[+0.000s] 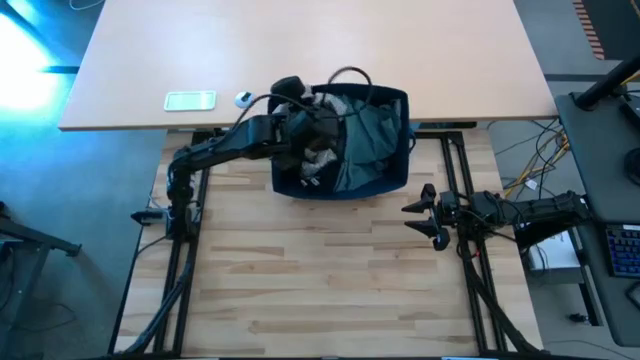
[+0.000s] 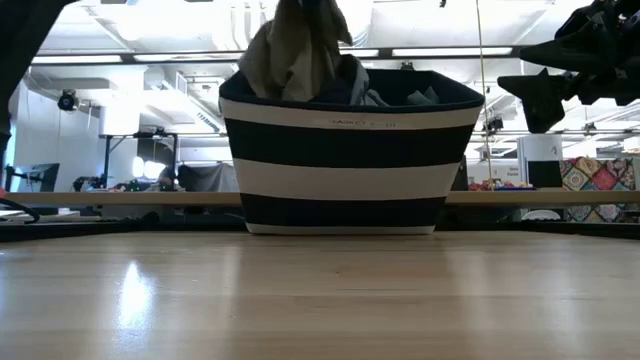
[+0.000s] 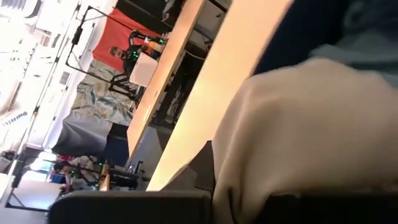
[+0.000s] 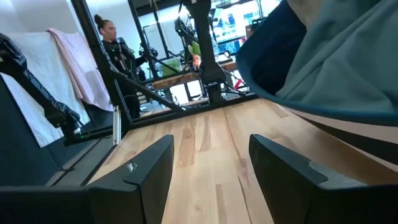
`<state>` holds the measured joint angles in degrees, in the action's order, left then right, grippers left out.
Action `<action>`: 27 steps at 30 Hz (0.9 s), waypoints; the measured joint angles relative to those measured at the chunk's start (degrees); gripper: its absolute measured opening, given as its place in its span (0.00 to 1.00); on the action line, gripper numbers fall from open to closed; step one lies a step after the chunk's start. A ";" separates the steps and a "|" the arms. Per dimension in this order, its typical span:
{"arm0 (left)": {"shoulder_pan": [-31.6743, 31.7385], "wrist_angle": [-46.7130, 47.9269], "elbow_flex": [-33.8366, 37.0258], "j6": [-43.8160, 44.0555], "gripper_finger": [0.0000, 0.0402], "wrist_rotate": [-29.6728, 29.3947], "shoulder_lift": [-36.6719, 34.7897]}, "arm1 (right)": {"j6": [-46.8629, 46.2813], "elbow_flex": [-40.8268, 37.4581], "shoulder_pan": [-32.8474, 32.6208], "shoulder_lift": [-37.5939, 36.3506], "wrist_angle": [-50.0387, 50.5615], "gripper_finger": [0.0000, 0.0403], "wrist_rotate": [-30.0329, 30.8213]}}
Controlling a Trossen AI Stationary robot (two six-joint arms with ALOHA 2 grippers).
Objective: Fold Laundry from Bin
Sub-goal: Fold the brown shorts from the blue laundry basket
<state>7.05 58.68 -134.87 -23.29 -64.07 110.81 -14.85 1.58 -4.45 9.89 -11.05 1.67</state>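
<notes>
The navy bin with white stripes (image 1: 345, 190) (image 2: 345, 165) stands at the far middle of the wooden table, full of laundry. A large teal-green garment (image 1: 372, 140) (image 4: 348, 62) lies on top at its right side. My left gripper (image 1: 316, 126) (image 3: 239, 199) reaches high over the bin from the left and is shut on a tan garment (image 2: 292, 55) (image 3: 305, 130), which rises above the bin's rim. My right gripper (image 1: 422, 214) (image 4: 211, 162) (image 2: 545, 95) waits open to the right of the bin, with nothing between its fingers. My left gripper has the tan garment's upper part (image 3: 249, 180) pinched between its two fingers, bunched in several folds. The fingers come from the table's left, slanting a little downward. The garment hangs below the hold, and its lower end (image 2: 280, 85) is still inside the bin.
A beige tabletop (image 1: 300, 40) lies behind the bin, with a flat white object (image 1: 190, 100) and a small round one (image 1: 243, 98) near its edge. Bare wooden table (image 1: 320, 280) stretches in front of the bin. A person (image 4: 112, 43) stands in the room beyond.
</notes>
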 joint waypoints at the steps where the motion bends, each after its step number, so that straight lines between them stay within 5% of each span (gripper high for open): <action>1: 0.00 -0.27 0.00 0.01 0.00 0.00 -0.60 | 0.02 0.00 -0.02 0.00 0.00 0.51 0.02; 6: -0.23 -5.38 -0.01 0.42 0.00 5.70 -4.03 | -0.07 0.00 -0.02 0.00 -0.35 0.51 2.52; 18: -3.02 -11.88 -0.09 1.83 0.00 43.13 -10.97 | -0.10 0.00 -0.02 0.02 0.23 0.51 9.10; 27: -2.27 -20.32 -0.07 -0.71 0.00 43.67 -17.92 | -1.06 0.00 -0.02 0.24 0.45 0.51 14.97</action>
<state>4.78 38.36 -134.93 -24.00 -20.40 92.89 -15.91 1.58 -4.47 10.13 -10.60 16.64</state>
